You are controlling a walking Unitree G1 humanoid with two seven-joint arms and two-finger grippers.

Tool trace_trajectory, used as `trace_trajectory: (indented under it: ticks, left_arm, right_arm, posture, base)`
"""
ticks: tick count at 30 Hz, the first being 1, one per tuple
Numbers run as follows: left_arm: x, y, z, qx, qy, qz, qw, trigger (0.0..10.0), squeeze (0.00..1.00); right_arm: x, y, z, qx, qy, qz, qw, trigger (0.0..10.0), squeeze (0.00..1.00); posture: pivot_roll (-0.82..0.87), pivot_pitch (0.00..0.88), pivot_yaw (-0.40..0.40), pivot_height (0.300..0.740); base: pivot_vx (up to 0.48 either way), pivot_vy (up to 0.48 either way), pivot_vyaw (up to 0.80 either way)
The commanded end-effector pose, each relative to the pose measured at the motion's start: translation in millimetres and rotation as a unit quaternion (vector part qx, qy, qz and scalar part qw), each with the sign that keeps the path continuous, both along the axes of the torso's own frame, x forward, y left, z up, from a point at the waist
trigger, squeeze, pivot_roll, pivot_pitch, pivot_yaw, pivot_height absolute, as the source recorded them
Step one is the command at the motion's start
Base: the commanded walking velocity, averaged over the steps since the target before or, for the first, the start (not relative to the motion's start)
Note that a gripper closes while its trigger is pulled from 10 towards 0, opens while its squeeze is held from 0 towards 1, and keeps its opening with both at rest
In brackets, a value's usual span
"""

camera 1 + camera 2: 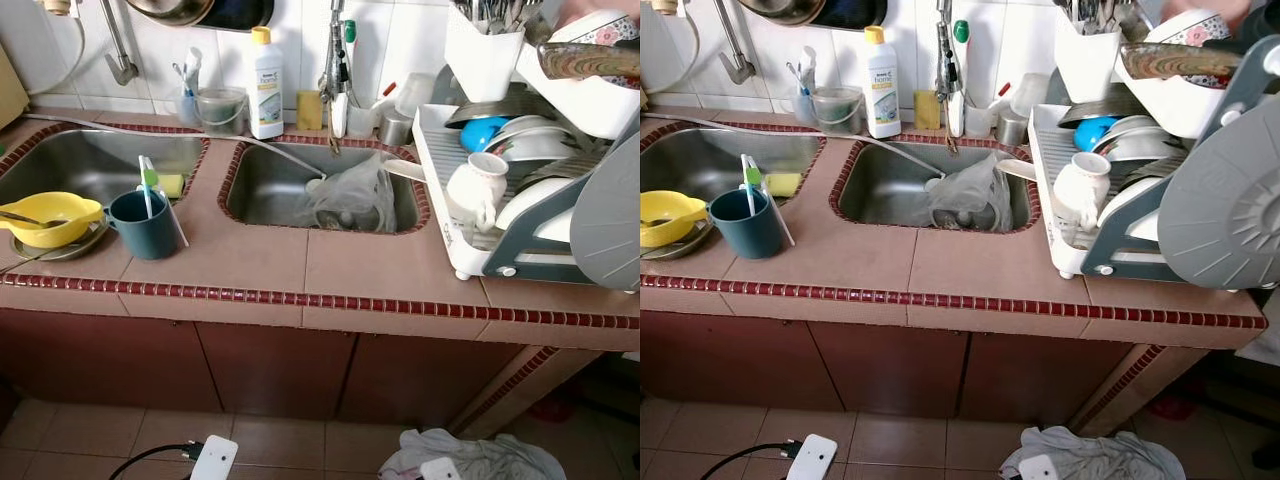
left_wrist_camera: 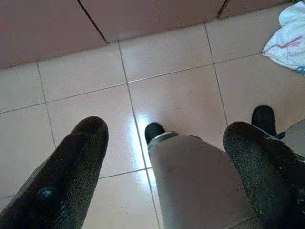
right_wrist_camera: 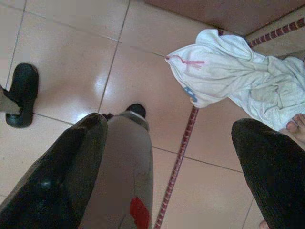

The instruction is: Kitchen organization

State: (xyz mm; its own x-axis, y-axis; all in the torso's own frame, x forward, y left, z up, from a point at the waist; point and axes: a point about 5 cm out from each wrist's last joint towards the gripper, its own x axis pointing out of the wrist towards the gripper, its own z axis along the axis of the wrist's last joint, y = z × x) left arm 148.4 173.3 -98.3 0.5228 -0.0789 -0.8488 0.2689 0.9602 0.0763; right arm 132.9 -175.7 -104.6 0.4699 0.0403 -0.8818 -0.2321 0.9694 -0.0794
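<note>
A tiled counter (image 1: 250, 255) holds two steel sinks. In the right sink (image 1: 265, 190) lies a crumpled clear plastic bag (image 1: 350, 195). In front of the left sink stands a dark blue mug (image 1: 138, 225) with a green and white utensil in it. A yellow bowl (image 1: 45, 217) rests on a plate at the left sink's edge. At the right stands a white dish rack (image 1: 520, 262), full of plates, bowls and a white mug (image 1: 478, 185). My left gripper (image 2: 164, 176) and right gripper (image 3: 167, 171) hang open above the floor tiles beside a person's legs, holding nothing.
A white detergent bottle (image 1: 265, 85), sponge and cups line the back wall. A grey round lid (image 1: 1225, 205) leans on the rack's front. On the floor lies a white cloth (image 3: 228, 76). A person's toes (image 3: 295, 125) touch the cloth.
</note>
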Motion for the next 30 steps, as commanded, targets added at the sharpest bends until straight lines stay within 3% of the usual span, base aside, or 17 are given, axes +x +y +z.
trace_trajectory:
  ticks: [1, 2, 6, 7, 9, 12, 14, 16, 18, 19, 21, 22, 26, 27, 30]
  left_arm:
    - [1.1, -1.2, 0.8, -0.004, -0.007, -0.008, 1.000, 10.0, 0.00]
    - [10.8, -0.5, 5.4, -0.009, -0.029, -0.010, 0.999, 10.0, 0.00]
    - [27.0, 0.7, 14.4, -0.015, -0.070, -0.025, 0.997, 10.0, 0.00]
    - [42.4, 2.1, 24.9, -0.021, -0.115, -0.053, 0.992, 10.0, 0.00]
    - [46.9, 2.3, 28.5, -0.024, -0.129, -0.062, 0.989, 10.0, 0.00]
    - [69.9, 3.5, 51.4, -0.046, -0.213, -0.121, 0.968, 10.0, 0.00]
    - [76.7, 4.2, 59.8, -0.061, -0.239, -0.132, 0.960, 10.0, 0.00]
    - [90.6, 5.0, 77.1, -0.114, -0.285, -0.121, 0.944, 10.0, 0.00]
    - [94.7, 5.6, 82.8, -0.125, -0.301, -0.115, 0.938, 10.0, 0.00]
    - [98.8, 6.4, 92.6, -0.121, -0.331, -0.140, 0.925, 10.0, 0.00]
    - [99.7, 6.7, 98.1, -0.117, -0.346, -0.161, 0.917, 10.0, 0.00]
    - [99.7, 6.7, 98.1, -0.117, -0.346, -0.161, 0.917, 10.0, 0.00]
    - [93.5, 6.4, 103.4, -0.144, -0.345, -0.205, 0.905, 10.0, 0.00]
    - [89.7, 5.6, 107.3, -0.151, -0.349, -0.232, 0.895, 10.0, 0.00]
    - [87.3, 6.8, 117.3, -0.164, -0.350, -0.261, 0.885, 10.0, 0.00]
  right_arm:
    - [7.3, -2.1, 3.0, 0.001, -0.016, -0.005, 1.000, 10.0, 0.00]
    - [17.7, -0.5, 7.2, 0.007, -0.038, -0.002, 0.999, 10.0, 0.00]
    - [36.1, 2.5, 15.8, 0.021, -0.077, 0.010, 0.997, 10.0, 0.00]
    - [51.3, 4.9, 24.0, 0.039, -0.110, 0.019, 0.993, 10.0, 0.00]
    - [55.6, 5.6, 26.5, 0.044, -0.119, 0.023, 0.992, 10.0, 0.00]
    - [82.6, 12.6, 45.8, 0.071, -0.186, 0.076, 0.977, 10.0, 0.00]
    - [91.5, 16.7, 53.6, 0.083, -0.209, 0.102, 0.969, 10.0, 0.00]
    - [104.6, 28.5, 68.0, 0.106, -0.248, 0.165, 0.949, 10.0, 0.00]
    - [107.6, 31.9, 71.8, 0.115, -0.258, 0.177, 0.943, 10.0, 0.00]
    - [112.5, 37.1, 79.7, 0.133, -0.278, 0.198, 0.931, 10.0, 0.00]
    - [114.5, 40.5, 84.9, 0.144, -0.290, 0.217, 0.921, 10.0, 0.00]
    - [114.5, 40.5, 84.9, 0.144, -0.290, 0.217, 0.921, 10.0, 0.00]
    - [110.0, 47.4, 93.3, 0.180, -0.302, 0.273, 0.895, 10.0, 0.00]
    - [106.6, 48.6, 98.3, 0.203, -0.301, 0.297, 0.883, 10.0, 0.00]
    - [102.0, 46.7, 113.9, 0.249, -0.306, 0.321, 0.861, 10.0, 0.00]
  posture:
    - [0.14, 0.000, -0.045, 0.740]
    - [0.14, 0.000, -0.045, 0.740]
    - [0.13, 0.000, -0.048, 0.740]
    - [0.13, 0.000, -0.053, 0.740]
    - [0.13, 0.000, -0.053, 0.740]
    - [0.13, 0.000, -0.061, 0.740]
    - [0.13, 0.000, -0.065, 0.740]
    - [0.14, 0.000, -0.070, 0.740]
    - [0.14, 0.000, -0.071, 0.740]
    - [0.14, 0.000, -0.073, 0.740]
    - [0.14, 0.000, -0.077, 0.740]
    - [0.14, 0.000, -0.077, 0.740]
    - [0.14, 0.000, -0.080, 0.740]
    - [0.14, 0.000, -0.080, 0.740]
    - [0.14, 0.000, -0.084, 0.740]
  base:
    - [0.000, 0.000, 0.00]
    - [0.000, 0.000, 0.00]
    - [0.000, 0.000, 0.00]
    - [0.000, 0.000, 0.00]
    - [0.000, 0.000, 0.00]
    - [0.000, 0.000, 0.00]
    - [0.000, 0.000, 0.00]
    - [0.000, 0.000, 0.00]
    - [0.000, 0.000, 0.00]
    - [0.000, 0.000, 0.00]
    - [0.000, 0.000, 0.00]
    - [0.000, 0.000, 0.00]
    - [0.000, 0.000, 0.00]
    - [0.000, 0.000, 0.00]
    - [0.000, 0.000, 0.00]
